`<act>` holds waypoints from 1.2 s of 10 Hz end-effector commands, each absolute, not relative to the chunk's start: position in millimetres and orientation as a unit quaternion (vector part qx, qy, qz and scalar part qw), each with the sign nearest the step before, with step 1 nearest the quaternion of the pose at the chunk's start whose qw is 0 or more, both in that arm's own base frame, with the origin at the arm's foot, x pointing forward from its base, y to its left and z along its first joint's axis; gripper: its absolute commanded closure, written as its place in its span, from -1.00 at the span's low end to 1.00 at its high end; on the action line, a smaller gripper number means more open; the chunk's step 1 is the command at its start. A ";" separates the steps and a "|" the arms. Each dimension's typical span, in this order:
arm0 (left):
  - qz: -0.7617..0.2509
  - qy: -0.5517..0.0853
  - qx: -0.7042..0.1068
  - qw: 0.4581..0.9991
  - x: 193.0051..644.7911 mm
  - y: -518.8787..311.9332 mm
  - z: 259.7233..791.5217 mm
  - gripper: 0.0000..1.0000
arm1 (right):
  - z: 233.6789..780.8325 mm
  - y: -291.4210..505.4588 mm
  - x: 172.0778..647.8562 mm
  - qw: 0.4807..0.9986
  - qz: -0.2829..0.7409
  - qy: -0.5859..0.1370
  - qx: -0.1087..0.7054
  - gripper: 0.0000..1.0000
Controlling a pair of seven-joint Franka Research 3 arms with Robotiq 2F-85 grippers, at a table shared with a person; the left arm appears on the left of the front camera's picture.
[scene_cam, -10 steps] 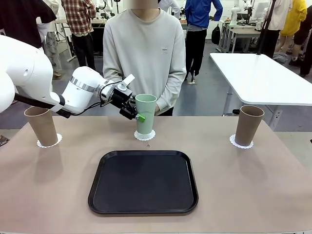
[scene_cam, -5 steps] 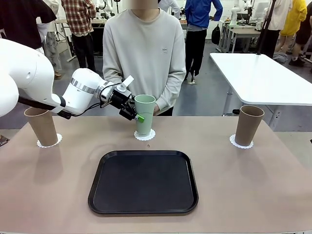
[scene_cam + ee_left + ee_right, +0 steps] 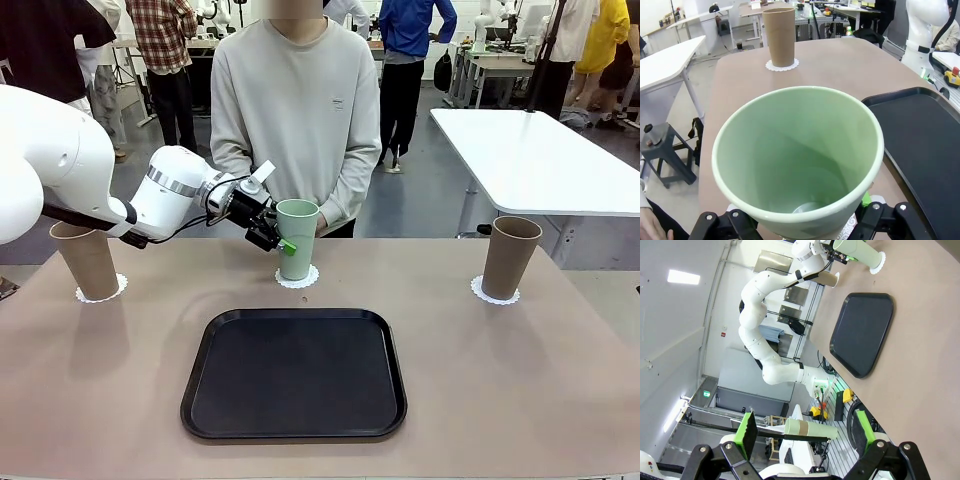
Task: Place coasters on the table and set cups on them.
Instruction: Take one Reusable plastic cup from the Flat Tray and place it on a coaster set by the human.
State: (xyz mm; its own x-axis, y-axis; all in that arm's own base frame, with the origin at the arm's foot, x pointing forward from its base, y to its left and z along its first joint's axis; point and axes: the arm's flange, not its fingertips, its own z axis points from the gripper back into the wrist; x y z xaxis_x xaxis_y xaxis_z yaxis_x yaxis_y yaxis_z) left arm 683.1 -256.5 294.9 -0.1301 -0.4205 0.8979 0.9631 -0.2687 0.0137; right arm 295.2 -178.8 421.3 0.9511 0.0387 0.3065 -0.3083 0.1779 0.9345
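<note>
A pale mint green cup (image 3: 297, 238) stands on a lacy white coaster (image 3: 297, 277) at the far middle of the table (image 3: 520, 370). My left gripper (image 3: 270, 236) is shut around its middle, and the cup's open mouth (image 3: 797, 150) sits between the black fingers (image 3: 885, 220). One tan-brown cup (image 3: 85, 260) rests on a coaster (image 3: 101, 291) at the far left. Another tan-brown cup (image 3: 510, 257) (image 3: 779, 37) rests on a coaster (image 3: 495, 292) (image 3: 782, 65) at the far right. My right gripper (image 3: 806, 434) is open and holds nothing.
A black rounded-square tray (image 3: 294, 372) (image 3: 925, 135) lies bare at the near middle. A person in a grey sweater (image 3: 297, 110) stands at the far edge behind the green cup. A white table (image 3: 540, 155) stands off to the back right.
My left gripper has sunk slightly with the green cup, bringing its base down onto the middle coaster. The brown cups and the tray have not moved.
</note>
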 end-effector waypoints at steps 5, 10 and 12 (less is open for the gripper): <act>-0.684 -0.337 -0.426 0.487 683.6 -255.4 297.6 -0.75 | 420.3 -178.0 293.8 0.757 0.116 -0.108 0.634 -1.00; -0.683 -0.334 -0.438 0.480 684.6 -254.6 293.8 -0.75 | 420.3 -178.0 293.8 0.757 0.116 -0.108 0.634 -1.00; -0.681 -0.333 -0.445 0.477 687.7 -254.5 287.4 -0.75 | 420.3 -178.0 293.8 0.757 0.116 -0.108 0.634 -1.00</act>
State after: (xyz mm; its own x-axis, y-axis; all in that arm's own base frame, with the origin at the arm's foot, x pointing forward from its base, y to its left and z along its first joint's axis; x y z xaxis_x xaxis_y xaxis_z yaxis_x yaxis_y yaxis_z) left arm 681.0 -257.1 288.2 -0.1298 -0.3824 0.9149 0.9541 -0.2993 0.0103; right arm 295.2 -178.8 421.3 0.9511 0.0387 0.3065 -0.3083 0.1779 0.9345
